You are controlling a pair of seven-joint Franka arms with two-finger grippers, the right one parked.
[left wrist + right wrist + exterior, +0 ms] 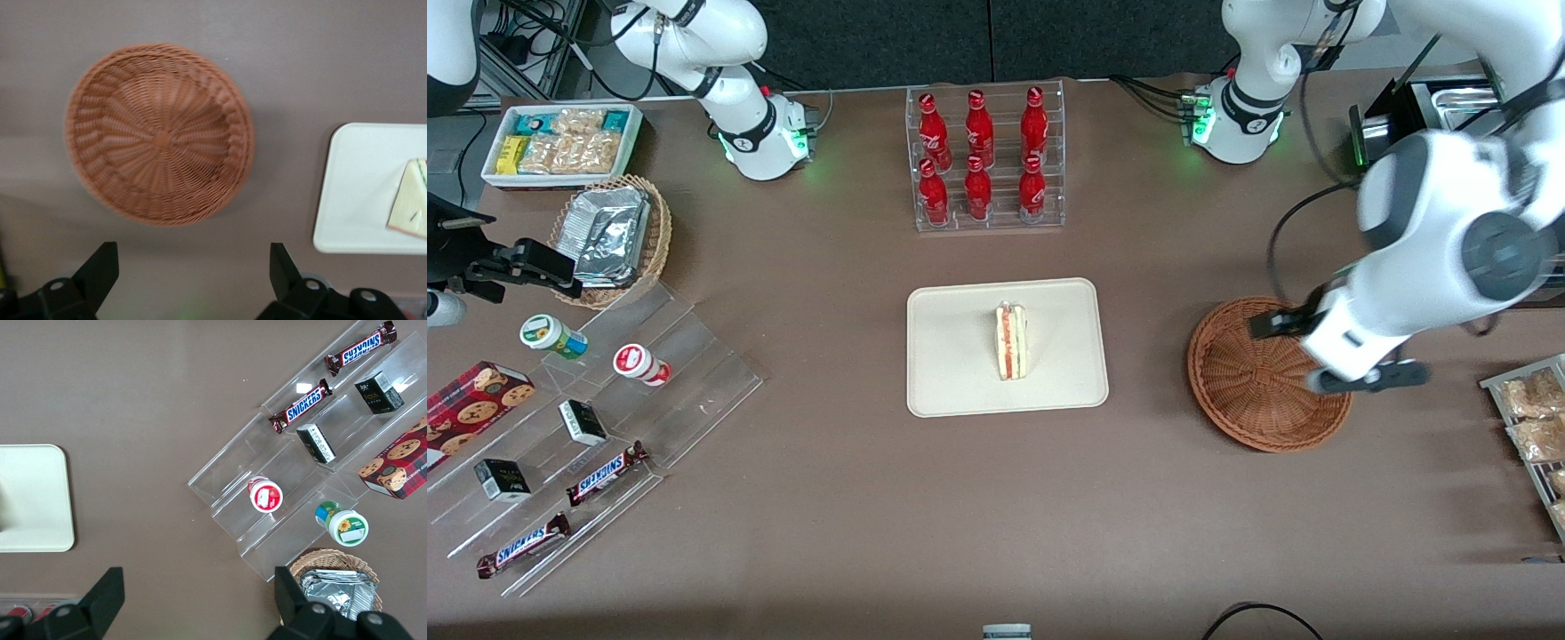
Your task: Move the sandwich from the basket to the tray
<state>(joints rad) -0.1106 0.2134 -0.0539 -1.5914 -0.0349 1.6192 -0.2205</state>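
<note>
From my seat the job looks done: my gripper [193,280] hangs wide open and empty above the bare basket [1267,373], while the sandwich [1011,341] stands on the tray [951,356] at the basket's nine o'clock. I judge only pulling the arm away remains.

- Front view: high, looking down over the whole brown table [854,498].
- Left wrist view: close, straight down past the open-fingered left gripper [193,280] onto round reddish-brown wicker basket [160,133] and cream-white rectangular tray [363,193]; both shared with front view.
</note>
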